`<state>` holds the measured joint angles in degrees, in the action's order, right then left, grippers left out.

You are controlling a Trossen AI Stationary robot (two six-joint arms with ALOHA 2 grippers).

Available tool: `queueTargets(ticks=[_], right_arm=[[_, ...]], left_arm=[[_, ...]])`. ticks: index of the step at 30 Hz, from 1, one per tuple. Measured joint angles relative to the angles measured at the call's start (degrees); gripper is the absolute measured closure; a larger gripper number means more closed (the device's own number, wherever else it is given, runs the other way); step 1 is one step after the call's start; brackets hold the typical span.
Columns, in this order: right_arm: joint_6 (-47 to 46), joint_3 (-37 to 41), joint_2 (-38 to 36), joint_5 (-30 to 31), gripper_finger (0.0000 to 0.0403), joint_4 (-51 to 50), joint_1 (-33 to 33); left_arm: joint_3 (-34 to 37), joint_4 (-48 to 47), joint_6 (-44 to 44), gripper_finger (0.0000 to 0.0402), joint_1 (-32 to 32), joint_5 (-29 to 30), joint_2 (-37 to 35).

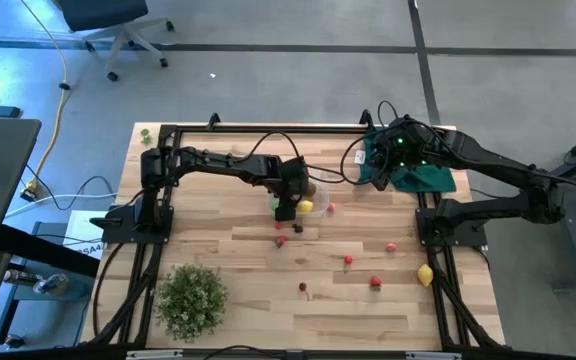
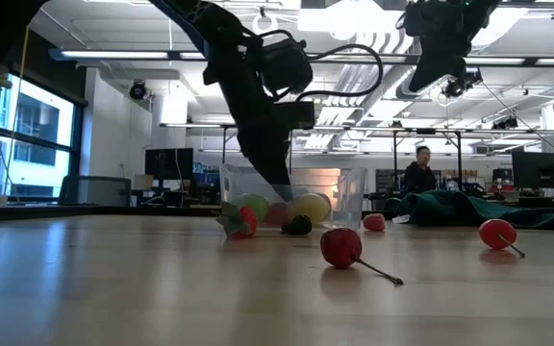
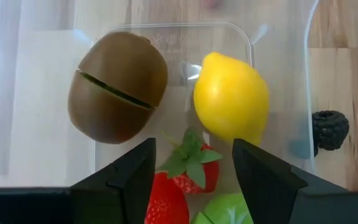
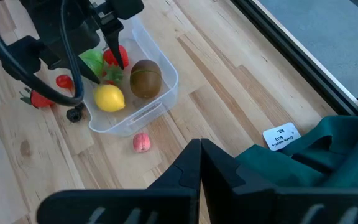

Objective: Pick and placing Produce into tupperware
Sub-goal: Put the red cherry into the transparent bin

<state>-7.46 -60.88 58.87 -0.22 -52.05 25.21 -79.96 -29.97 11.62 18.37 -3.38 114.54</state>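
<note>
Tupperware [image 4: 160, 99] sits mid-table, clear tub, directly under the left gripper [image 3: 191, 163], which hangs over its inner end with fingers spread and nothing between them. Inside the tub, just ahead of that claw: brown kiwi [image 3: 118, 87] with a slit across it, and yellow lemon [image 3: 232, 98] beside it, nearly touching. Between the open fingers and below them lies a strawberry [image 3: 194, 168] with green leaves, a second red piece [image 3: 165, 202] next to it, plus a green fruit [image 3: 222, 210] at the near edge. Blackberry [image 3: 329, 129] is outside the tub wall, on the wood, off to the claw's side. A pink fruit [image 4: 142, 142] also lies outside the tub, just beside its far end. Low view shows the left arm [image 2: 258, 106] coming down into the tub [image 2: 349, 187], with a red cherry [image 2: 340, 246] and stem on the table closer to the camera, well apart from the claw, and another cherry [image 2: 495, 234] farther off. High view: scattered red fruits [image 1: 348, 261] and a second lemon [image 1: 425, 274] remain on the table, well away from the left claw. Right gripper [image 4: 201, 163] waits above the dark green cloth [image 1: 423, 178] at the table's far right corner, fingers pressed together, holding nothing. Bushy green plant [image 1: 191, 297] stands near the front left. A person [image 2: 419, 175] sits in the room behind.
</note>
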Motion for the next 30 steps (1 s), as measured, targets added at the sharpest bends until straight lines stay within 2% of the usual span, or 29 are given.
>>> queueTargets(ticks=[10,19,24,30], right_arm=[[0.0,0.0,-0.02,-0.01,0.0402,0.02,0.0],[0.0,0.0,0.0,-0.01,0.0402,0.0,-0.02],[0.0,0.0,-0.02,0.01,0.0402,0.0,0.0],[0.02,0.0,0.0,0.01,0.0402,0.0,-0.02]], left_arm=[[0.0,-0.2,-1.6,0.0223,0.2,0.18,-3.68],[-0.02,-2.31,-3.04,0.0236,0.73,1.99,-13.69],[-0.06,-6.94,-3.02,0.0236,-4.67,2.98,-16.37],[-0.02,-7.75,-4.11,0.0236,-12.72,6.86,-13.98]])
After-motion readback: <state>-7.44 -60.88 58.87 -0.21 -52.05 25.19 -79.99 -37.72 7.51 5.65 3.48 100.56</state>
